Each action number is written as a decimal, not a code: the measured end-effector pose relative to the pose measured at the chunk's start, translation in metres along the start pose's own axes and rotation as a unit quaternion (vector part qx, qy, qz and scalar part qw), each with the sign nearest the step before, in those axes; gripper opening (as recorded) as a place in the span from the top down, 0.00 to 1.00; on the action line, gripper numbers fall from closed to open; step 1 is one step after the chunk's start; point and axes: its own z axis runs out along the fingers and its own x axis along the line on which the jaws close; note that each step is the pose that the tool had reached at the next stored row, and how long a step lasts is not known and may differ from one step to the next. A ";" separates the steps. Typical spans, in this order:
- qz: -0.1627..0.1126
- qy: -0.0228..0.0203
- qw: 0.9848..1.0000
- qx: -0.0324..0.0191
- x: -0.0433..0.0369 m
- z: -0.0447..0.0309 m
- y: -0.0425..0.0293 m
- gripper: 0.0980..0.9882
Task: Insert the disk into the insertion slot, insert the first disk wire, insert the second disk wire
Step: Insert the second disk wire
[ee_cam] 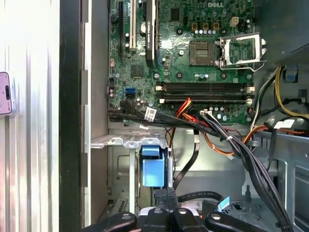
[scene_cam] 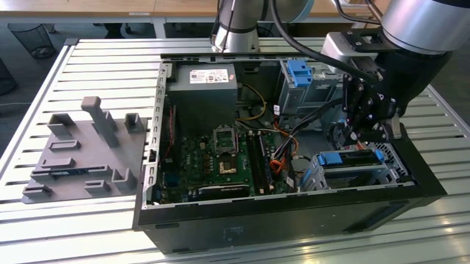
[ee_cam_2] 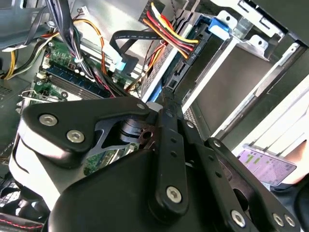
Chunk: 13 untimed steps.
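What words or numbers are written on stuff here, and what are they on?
Sticker on the grey power box: print too small to read.
Tag on a black cable: too small to read.
Green board: "DELL" in white; other tiny print, too blurred.
Phone screen: blurred.
No other text reads clearly.

We list one computer case, one motherboard, one power supply, one disk, one insertion slot, one grey fixture plate.
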 end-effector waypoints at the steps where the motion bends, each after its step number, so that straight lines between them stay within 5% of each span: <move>1: 0.000 0.000 1.000 0.000 -0.0012 -0.0001 0.0000 0.99; 13: 0.000 -0.001 1.000 0.000 -0.0187 -0.0030 0.0016 0.99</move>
